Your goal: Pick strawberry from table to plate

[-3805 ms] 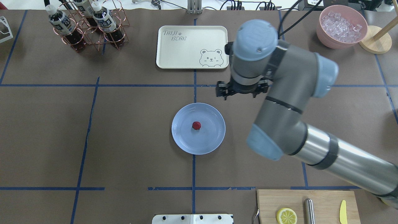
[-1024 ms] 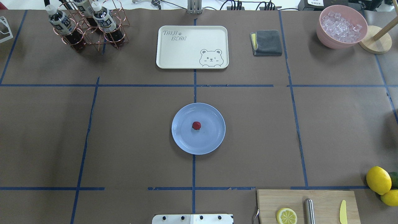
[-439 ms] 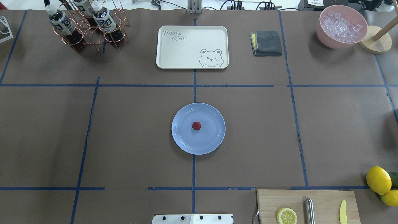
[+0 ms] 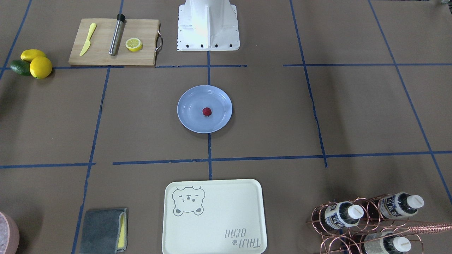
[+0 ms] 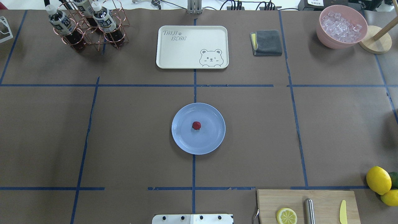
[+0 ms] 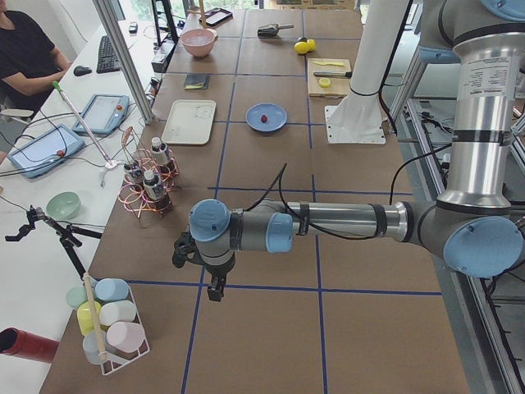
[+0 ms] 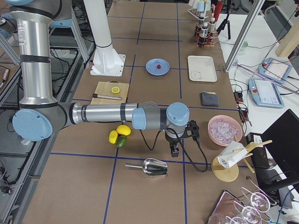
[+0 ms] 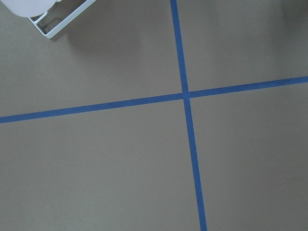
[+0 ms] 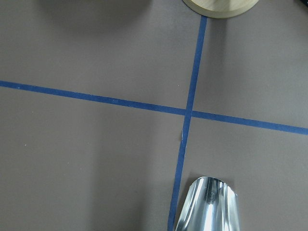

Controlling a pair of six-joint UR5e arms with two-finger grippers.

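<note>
The small dark-red strawberry (image 5: 196, 125) lies near the middle of the light-blue plate (image 5: 180, 140), which rests at the centre of the brown-paper table (image 5: 130, 124). The front-facing view shows the same strawberry (image 4: 207, 112) on the plate (image 4: 187, 121). Neither arm appears in the overhead or front-facing views. My left gripper (image 6: 215, 291) hangs over the table's far left end, seen only in the exterior left view. My right gripper (image 7: 175, 151) hangs over the right end near a metal scoop. I cannot tell whether either is open or shut. Both wrist views show mostly paper and tape.
A cream bear tray (image 5: 192, 46), a copper rack of bottles (image 5: 88, 25), a grey cloth (image 5: 266, 42) and a pink bowl of ice (image 5: 341, 26) line the far side. A cutting board (image 5: 307, 207), lemons (image 5: 378, 179) and a metal scoop (image 7: 154, 166) sit right.
The right arm, which hovered beside the plate 3.8 s ago, has withdrawn out of the overhead view. The strawberry and plate have not moved, and the last second shows no change.
</note>
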